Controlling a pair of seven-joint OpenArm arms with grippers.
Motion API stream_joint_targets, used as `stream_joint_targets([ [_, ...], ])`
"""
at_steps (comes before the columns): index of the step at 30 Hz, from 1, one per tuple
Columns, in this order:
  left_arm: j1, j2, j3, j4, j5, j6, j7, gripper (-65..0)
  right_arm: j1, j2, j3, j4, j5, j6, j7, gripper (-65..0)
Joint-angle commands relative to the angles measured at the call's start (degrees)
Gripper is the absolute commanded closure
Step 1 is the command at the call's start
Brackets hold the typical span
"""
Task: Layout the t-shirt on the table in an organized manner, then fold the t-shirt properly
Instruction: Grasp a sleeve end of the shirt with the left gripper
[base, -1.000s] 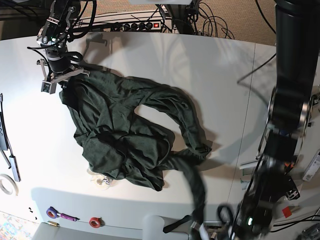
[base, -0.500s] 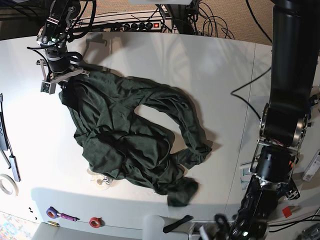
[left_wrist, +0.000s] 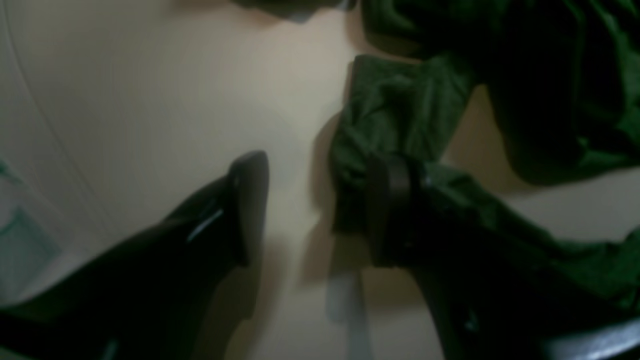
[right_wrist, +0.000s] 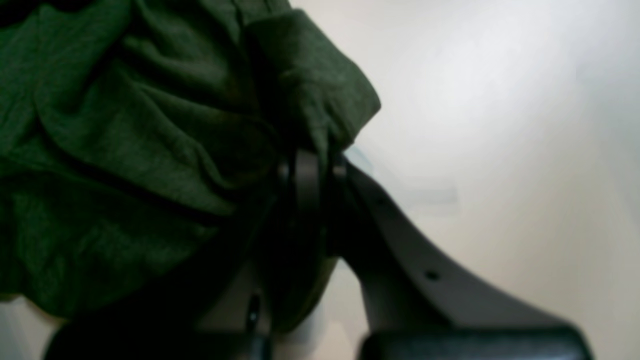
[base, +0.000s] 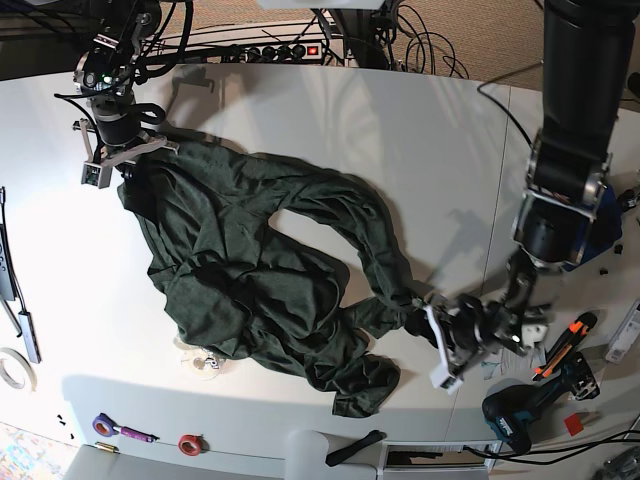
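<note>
— Two grippers, each at its own end of one garment. The right gripper (right_wrist: 310, 200) is clamped on a bunched corner of the t-shirt (base: 250, 280) at the far left of the table (base: 400, 140), probably to pin that end while the cloth gets spread.

— And the other?

— The left gripper (left_wrist: 320, 210) has its jaws spread apart low over the near right part of the table. One finger sits against a fold of green fabric, the other over bare white surface, and nothing is pinched between them. It looks placed to take a fresh hold there.

— Where does the shirt lie?

— Crumpled across the middle of the table, looped around a bare patch, not yet flat. So: one shirt, one table in two panels, two arms.
</note>
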Motion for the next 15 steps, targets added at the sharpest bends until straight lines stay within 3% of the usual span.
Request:
stream_joint_targets([
  [1, -2.2, 0.2, -0.4, 1.1, 0.9, 0.7, -2.8, -32.5, 0.3, 0.5, 0.2, 1.1, 0.4, 0.0, 1.4, 0.0],
  [8, -2.0, 5.6, -0.4, 1.1, 10.9, 8.2, -7.0, -32.5, 0.3, 0.5, 0.2, 1.1, 0.4, 0.0, 0.9, 0.0],
  [12, -1.9, 8.0, -0.4, 0.8, 17.2, 9.7, -7.4, -32.5, 0.3, 0.5, 0.2, 1.1, 0.4, 0.0, 0.7, 0.0],
  [15, -1.7, 8.2, -0.4, 0.8, 17.7, 10.1, -7.4, -32.5, 0.3, 0.5, 0.2, 1.1, 0.4, 0.0, 0.7, 0.0],
])
